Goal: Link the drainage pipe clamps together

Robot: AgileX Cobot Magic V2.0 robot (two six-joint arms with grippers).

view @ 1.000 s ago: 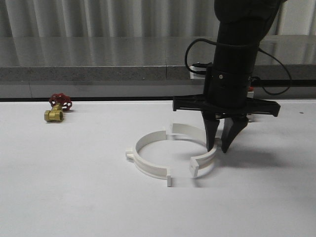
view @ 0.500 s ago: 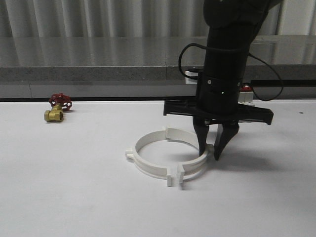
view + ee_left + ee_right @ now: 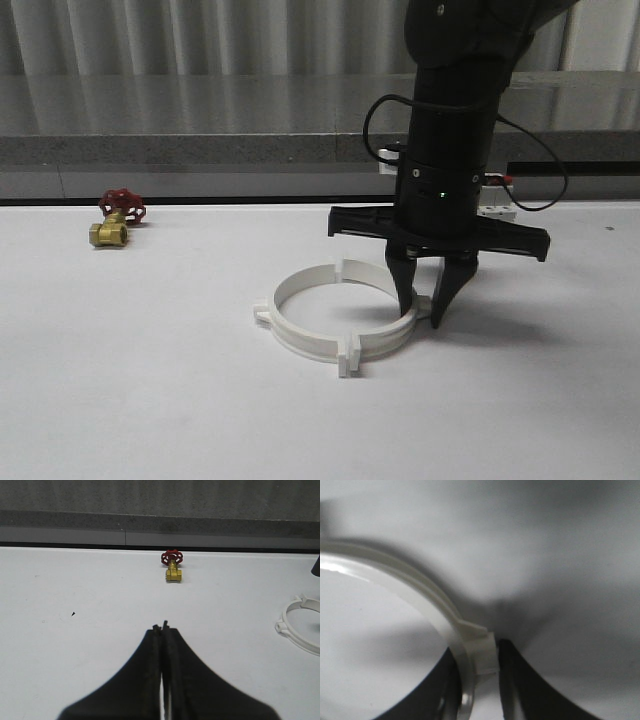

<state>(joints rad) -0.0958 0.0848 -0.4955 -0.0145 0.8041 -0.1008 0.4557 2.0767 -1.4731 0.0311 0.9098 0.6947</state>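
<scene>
Two white drainage pipe clamps lie on the white table as one near-closed ring. The left half (image 3: 283, 318) and the right half (image 3: 388, 345) meet at their end tabs (image 3: 347, 360) in front. At the back they come together near a tab (image 3: 348, 268). My right gripper (image 3: 422, 312) points straight down over the right half at its side lug. In the right wrist view its fingers press the band (image 3: 422, 596) and the lug (image 3: 485, 652) from both sides. My left gripper (image 3: 162, 626) hovers over bare table, shut and empty, with the ring's edge (image 3: 299, 630) off to one side.
A brass valve with a red handwheel (image 3: 118, 218) (image 3: 172, 566) lies at the far left of the table. A white boxy part with red on top (image 3: 497, 205) sits behind my right arm. A grey ledge (image 3: 200, 150) runs along the table's back edge.
My right gripper has slid left with the right half in it. The gap at the front tabs has closed, so the two halves now touch.
</scene>
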